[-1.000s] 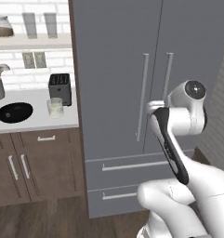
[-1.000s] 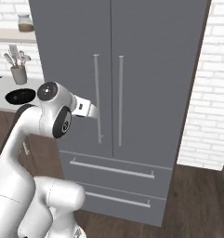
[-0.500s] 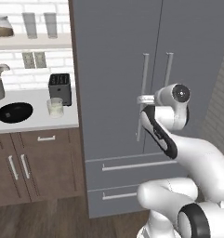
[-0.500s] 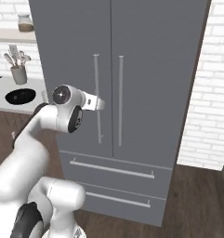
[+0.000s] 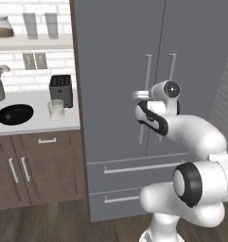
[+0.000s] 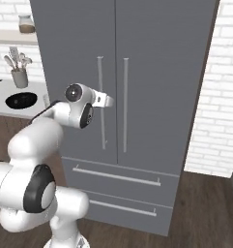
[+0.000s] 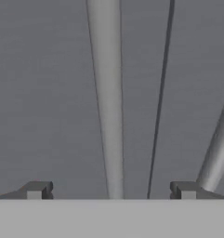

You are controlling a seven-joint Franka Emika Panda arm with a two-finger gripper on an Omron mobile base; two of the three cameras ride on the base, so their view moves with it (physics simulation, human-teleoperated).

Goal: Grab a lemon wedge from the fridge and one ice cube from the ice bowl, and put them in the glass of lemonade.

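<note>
Even, soft, shadowless rendered light fills all three views, bright on the white brick and flat on the fridge [image 5: 120,71], with only a faint sheen along its handles [image 7: 106,93], which look soft and slightly blurred close up.

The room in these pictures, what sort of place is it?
A home kitchen, and a computer-rendered one by the look of it. A tall grey double-door fridge stands beside brown wooden cabinets topped by a pale counter, which holds a small black toaster and a glossy black bowl.
</note>
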